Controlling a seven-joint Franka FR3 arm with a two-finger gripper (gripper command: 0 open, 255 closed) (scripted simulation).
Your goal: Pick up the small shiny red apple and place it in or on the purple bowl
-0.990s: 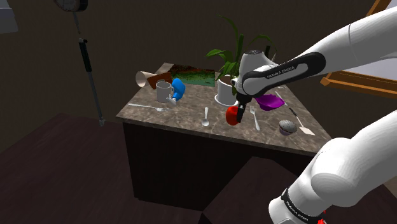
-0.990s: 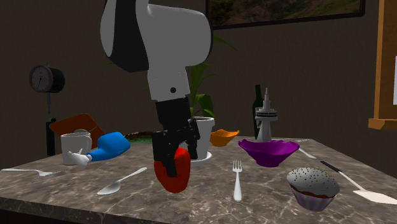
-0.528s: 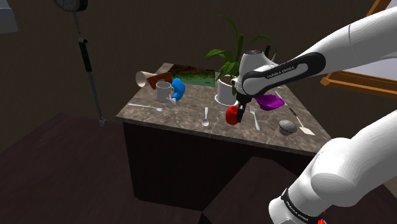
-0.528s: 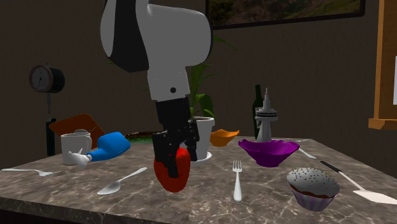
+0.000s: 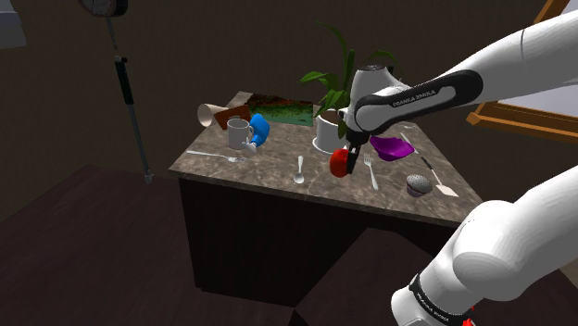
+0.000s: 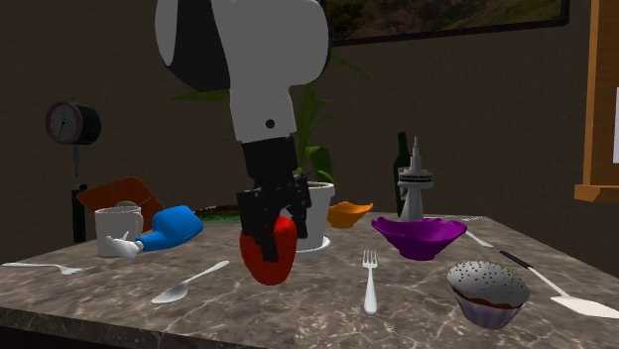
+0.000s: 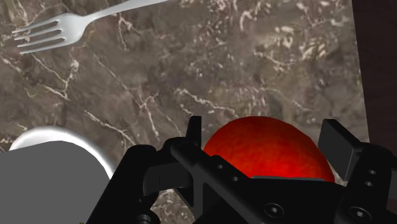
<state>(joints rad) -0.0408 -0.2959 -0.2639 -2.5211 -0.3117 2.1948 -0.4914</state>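
- Your black two-finger gripper [image 5: 349,157] [image 6: 270,248] [image 7: 264,143] is closed partway, its jaws clamped on either side of the small shiny red apple [image 5: 341,164] [image 6: 270,260] [image 7: 267,149].
- You'll find the apple held low over the brown veined marble counter [image 5: 269,171] [image 6: 327,317] [image 7: 222,70]. In the shoulder view it sits between the silver spoon [image 5: 299,169] [image 6: 188,283] and the silver fork [image 5: 370,171] [image 6: 370,281] [image 7: 63,28]. You can't tell whether it touches the stone.
- The wavy-rimmed purple bowl [image 5: 392,146] [image 6: 419,236] stands on the counter, apart from the apple, beyond the fork. From the shoulder view its inside shows plain purple.
- The white plant pot [image 5: 326,131] [image 6: 317,213] holds a tall green leafy plant and stands just behind the gripper in the second exterior view.
- A small orange bowl [image 6: 347,212] sits between the pot and the purple bowl. Its inside is hidden from you.
- A white mug [image 5: 238,134] [image 6: 119,226] stands upright near the counter's far end, touching a blue object [image 5: 259,128] [image 6: 174,226]. Its contents can't be seen.
- A cream cup [image 5: 209,115] lies tipped on its side behind the mug.
- A speckled cupcake [image 5: 419,184] [image 6: 487,290] sits in a pleated pale wrapper near the counter's front edge, well apart from the apple.
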